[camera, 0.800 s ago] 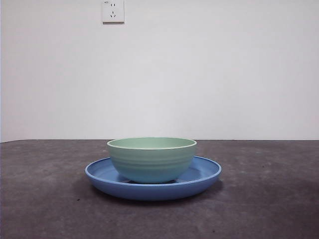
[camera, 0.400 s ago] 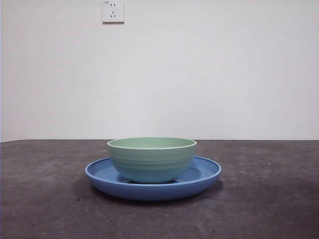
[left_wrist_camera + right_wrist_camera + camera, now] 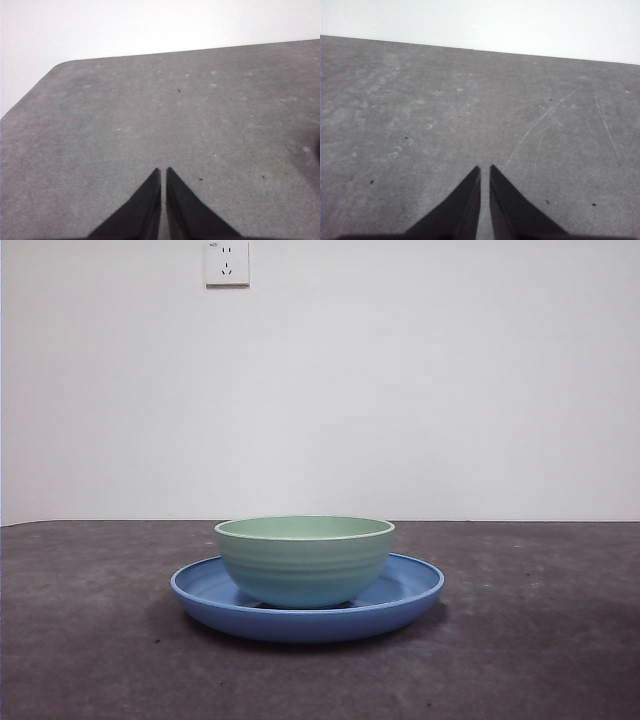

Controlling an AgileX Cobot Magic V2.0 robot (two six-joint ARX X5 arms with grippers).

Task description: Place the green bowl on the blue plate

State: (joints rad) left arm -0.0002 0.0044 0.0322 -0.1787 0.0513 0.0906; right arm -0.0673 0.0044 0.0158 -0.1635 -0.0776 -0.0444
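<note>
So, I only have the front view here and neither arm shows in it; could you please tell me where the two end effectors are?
Observer: The left end effector is over bare grey table, jaws shut, holding nothing.
Operator: Thank you, and the right one?
Observer: The right end effector is likewise shut and empty, above scratched tabletop.
Operator: Do the wrist cameras see the dishes?
Observer: No; the green bowl on the blue plate shows only in your view.

Middle of the blue plate [image 3: 200, 587] hidden beneath the green bowl [image 3: 304, 560].
</note>
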